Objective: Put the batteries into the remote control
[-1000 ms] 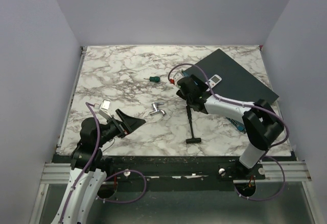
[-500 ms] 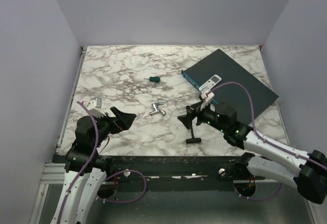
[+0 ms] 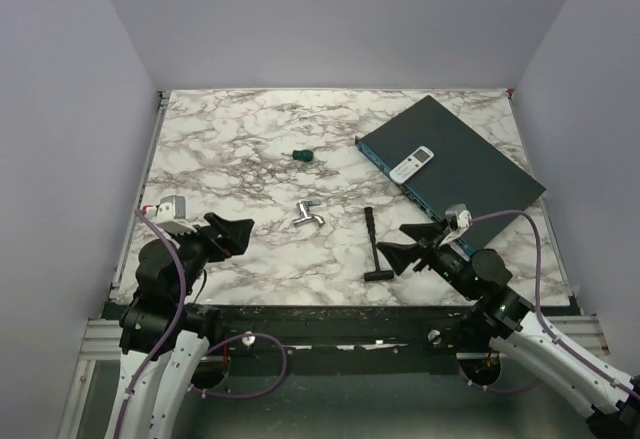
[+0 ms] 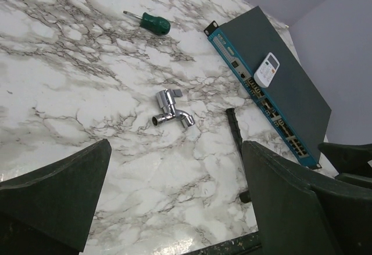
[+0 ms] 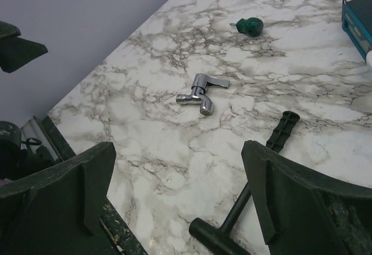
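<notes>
Grippers sit above the near table (image 3: 250, 139) edge: left gripper (image 3: 238, 235) and right gripper (image 3: 393, 240) both spread wide, holding nothing. Farther back, remote control (image 3: 411, 164) lies flat on dark teal box (image 3: 470, 164), well apart from both.

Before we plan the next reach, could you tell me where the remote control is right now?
In the top view the remote control lies on the dark teal box by its left edge, right of centre, beyond the black T-handled tool.
</notes>
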Robot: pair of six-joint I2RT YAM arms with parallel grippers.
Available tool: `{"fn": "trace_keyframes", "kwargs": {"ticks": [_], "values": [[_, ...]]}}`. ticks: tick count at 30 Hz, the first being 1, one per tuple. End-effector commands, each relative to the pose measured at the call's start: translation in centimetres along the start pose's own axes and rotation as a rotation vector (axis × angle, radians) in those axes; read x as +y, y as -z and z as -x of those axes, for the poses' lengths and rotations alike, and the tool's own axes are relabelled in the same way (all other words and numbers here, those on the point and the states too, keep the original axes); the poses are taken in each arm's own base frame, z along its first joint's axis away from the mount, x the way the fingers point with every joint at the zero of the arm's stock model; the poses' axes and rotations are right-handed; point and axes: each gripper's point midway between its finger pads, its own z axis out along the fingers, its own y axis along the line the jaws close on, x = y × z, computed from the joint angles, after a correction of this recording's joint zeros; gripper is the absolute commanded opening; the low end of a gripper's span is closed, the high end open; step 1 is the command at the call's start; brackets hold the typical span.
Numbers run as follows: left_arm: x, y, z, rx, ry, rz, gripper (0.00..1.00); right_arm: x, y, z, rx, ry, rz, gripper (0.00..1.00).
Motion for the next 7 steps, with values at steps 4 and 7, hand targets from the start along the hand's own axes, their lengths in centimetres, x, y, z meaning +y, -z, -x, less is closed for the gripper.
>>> {"fn": "trace_keyframes", "kwargs": {"ticks": [4, 7], "values": [[0.58, 0.50, 1.03, -0.047, -0.030, 0.040, 0.99, -1.80, 0.67, -1.23, 0.020, -0.018, -0.088, 1.00], [0.83, 0.51, 1.08, -0.035, -0.027, 0.063, 0.99, -1.80, 0.61, -1.28, 0.036, -0.020, -0.094, 1.00]]}}
